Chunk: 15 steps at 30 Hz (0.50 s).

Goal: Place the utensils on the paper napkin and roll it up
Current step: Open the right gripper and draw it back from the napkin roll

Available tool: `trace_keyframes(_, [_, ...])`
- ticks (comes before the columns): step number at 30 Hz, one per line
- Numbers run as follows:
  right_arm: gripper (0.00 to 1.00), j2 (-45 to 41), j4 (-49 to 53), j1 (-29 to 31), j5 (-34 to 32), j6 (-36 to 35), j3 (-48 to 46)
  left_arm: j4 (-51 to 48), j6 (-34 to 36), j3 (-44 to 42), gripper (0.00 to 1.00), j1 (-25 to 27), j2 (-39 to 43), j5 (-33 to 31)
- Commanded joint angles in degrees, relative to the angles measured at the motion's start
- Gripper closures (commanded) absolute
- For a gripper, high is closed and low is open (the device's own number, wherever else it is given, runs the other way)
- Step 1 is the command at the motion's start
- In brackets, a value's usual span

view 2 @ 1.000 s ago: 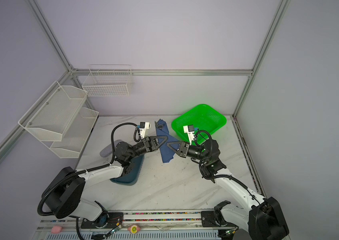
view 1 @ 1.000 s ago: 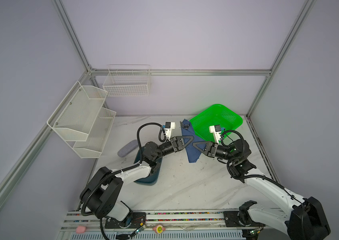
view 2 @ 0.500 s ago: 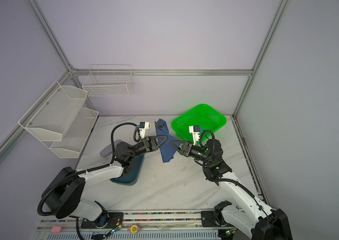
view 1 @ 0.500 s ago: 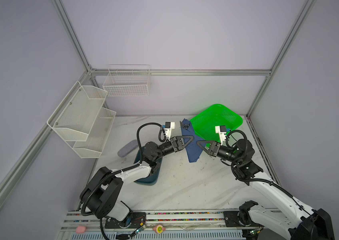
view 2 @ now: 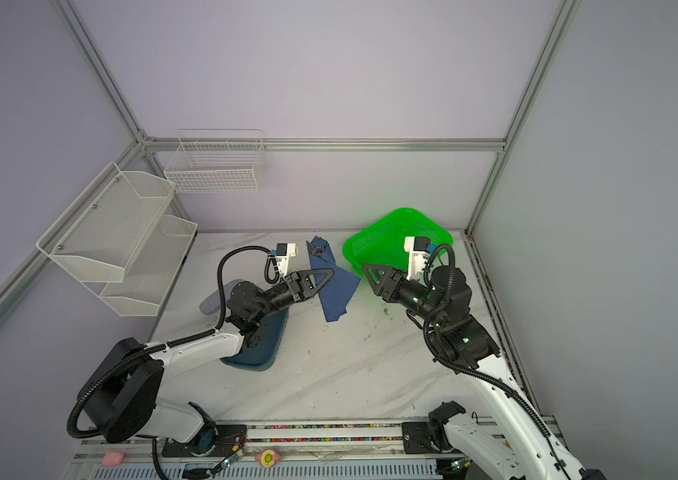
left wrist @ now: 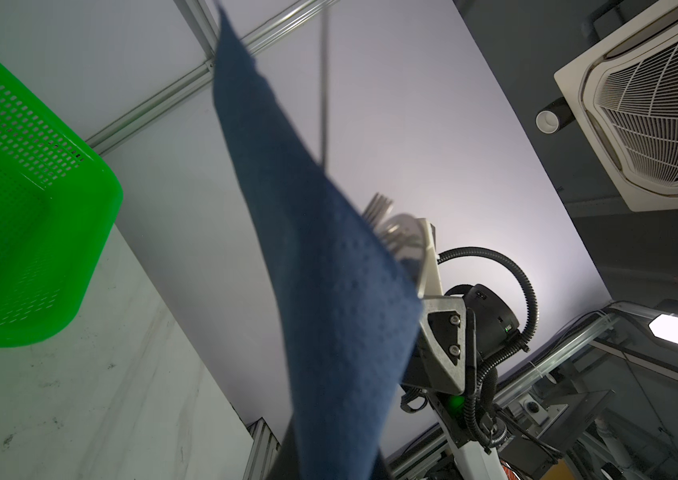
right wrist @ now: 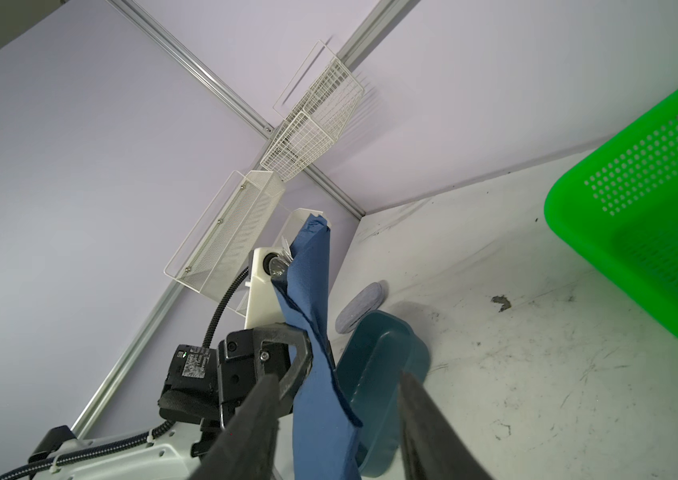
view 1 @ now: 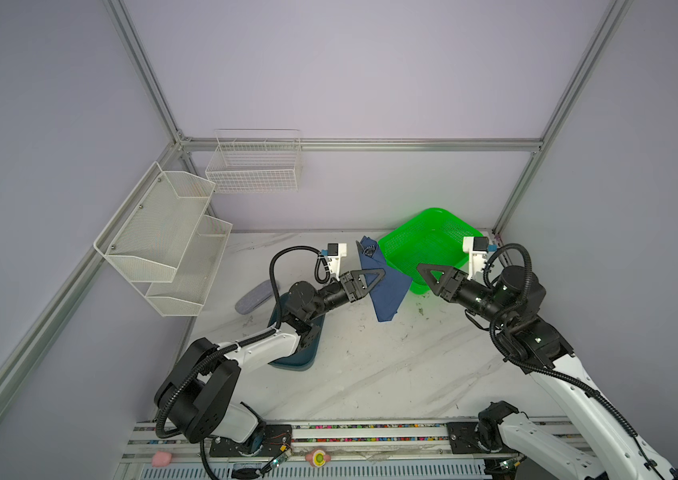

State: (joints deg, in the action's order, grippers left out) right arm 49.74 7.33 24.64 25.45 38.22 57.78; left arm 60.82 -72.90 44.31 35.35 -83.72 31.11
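Right wrist view shows the left claw [right wrist: 306, 361] clenched on the loosely rolled paper napkin [right wrist: 316, 291], held off the desk [right wrist: 536, 332] with the utensils [right wrist: 279, 262] poking out, while the right claw [right wrist: 336, 374], released nearby, would best pinch the hanging tail and wrap it snugly.

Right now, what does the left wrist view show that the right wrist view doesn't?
Left wrist only: the ceiling vent and the right arm's wrist joint.
Right wrist only: the left gripper shut on the paper napkin, the teal tray, the grey case, the white wall racks, and the right gripper open, touching nothing.
Both: the paper napkin with the utensils poking out of one end, and the green basket.
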Motion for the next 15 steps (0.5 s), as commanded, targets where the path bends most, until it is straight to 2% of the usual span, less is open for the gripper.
trace_keyframes(1, [0.64, 0.51, 3.54, -0.27, 6.46, -3.72, 3.21, 2.05, 2.21, 0.42, 0.96, -0.42, 2.22, -1.48])
trace_keyframes(4, [0.75, 3.04, 8.90, 1.05, 5.19, -5.36, 4.71, 0.88, 2.91, 0.58, 0.96, -0.47, 2.19, -1.81])
trace_keyframes(10, [0.81, 4.26, 11.49, 7.29, -1.24, -6.64, 6.17, -2.39, 4.52, 0.60, 0.97, -0.46, 2.22, -2.81])
trace_keyframes(15, [0.80, 7.79, 11.95, 13.09, -5.95, -7.56, 7.09, -2.57, 4.38, 1.30, 0.97, -0.46, 2.23, -2.38])
